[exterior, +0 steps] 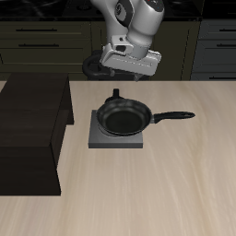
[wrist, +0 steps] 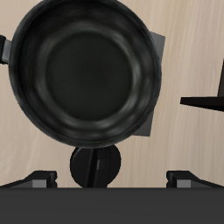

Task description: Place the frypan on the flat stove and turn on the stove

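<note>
From the exterior view the frypan (exterior: 125, 117) sits on the flat stove (exterior: 118, 129) on the desk (exterior: 175, 175), claw (exterior: 130, 61) hovering above, farther back, and in the wrist view its spread, empty fingertips (wrist: 41, 178) flank the knob (wrist: 95, 164) beside the pan.

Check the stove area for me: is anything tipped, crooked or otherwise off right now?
Nothing stands out. The frypan sits level on the flat stove, covering the burner, its handle sticking out past the plate's edge. The knob is uncovered and the gripper hangs above it, holding nothing.
</note>
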Controlling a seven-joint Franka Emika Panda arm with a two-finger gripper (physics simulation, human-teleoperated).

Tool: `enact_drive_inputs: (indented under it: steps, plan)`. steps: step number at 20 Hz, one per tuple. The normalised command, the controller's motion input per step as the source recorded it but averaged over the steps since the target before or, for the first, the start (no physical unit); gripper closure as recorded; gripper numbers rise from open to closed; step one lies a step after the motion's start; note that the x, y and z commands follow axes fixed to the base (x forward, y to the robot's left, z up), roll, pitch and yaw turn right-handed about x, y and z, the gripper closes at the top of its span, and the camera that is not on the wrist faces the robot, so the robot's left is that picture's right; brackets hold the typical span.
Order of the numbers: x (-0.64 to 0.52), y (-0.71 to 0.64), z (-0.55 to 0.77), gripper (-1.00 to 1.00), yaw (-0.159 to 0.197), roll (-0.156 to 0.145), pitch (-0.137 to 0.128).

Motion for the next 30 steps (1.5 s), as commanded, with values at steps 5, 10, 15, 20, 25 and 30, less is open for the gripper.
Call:
enact_drive_inputs:
  steps: [5,10,15,20,25,30]
  plan:
    - [-0.20,0.18,-0.02,-1.00,0.005,-0.015,-0.008]
    - [-0.15,0.04,-0.05,-1.00,-0.072,0.015,0.031]
    - [-0.23,0.10,-0.12,-1.00,-0.039,0.046,0.006]
    - [-0.16,0.02,-0.19,-1.00,-0.031,0.047,0.018]
    - [-0.19,-0.05,-0.11,-1.00,-0.046,0.020,-0.011]
    - [-0.14,-0.19,-0.12,-1.00,-0.033,0.009,0.003]
